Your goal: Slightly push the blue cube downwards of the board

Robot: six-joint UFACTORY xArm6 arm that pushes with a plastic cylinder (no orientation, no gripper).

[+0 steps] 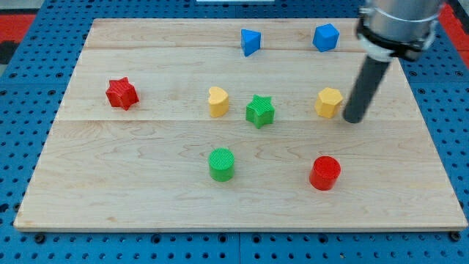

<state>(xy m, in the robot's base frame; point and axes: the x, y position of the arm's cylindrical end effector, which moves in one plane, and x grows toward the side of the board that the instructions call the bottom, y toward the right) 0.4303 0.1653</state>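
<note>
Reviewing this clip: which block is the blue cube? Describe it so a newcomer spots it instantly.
On the wooden board, look along the view's top edge toward the right. The blue cube sits there, above the yellow hexagon. The blue triangular block is farther left and wedge-shaped.

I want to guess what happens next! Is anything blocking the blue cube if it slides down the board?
Yes: the yellow block sits right below the blue cube, with bare wood between them. My tip is beside the yellow block, on its right.
</note>
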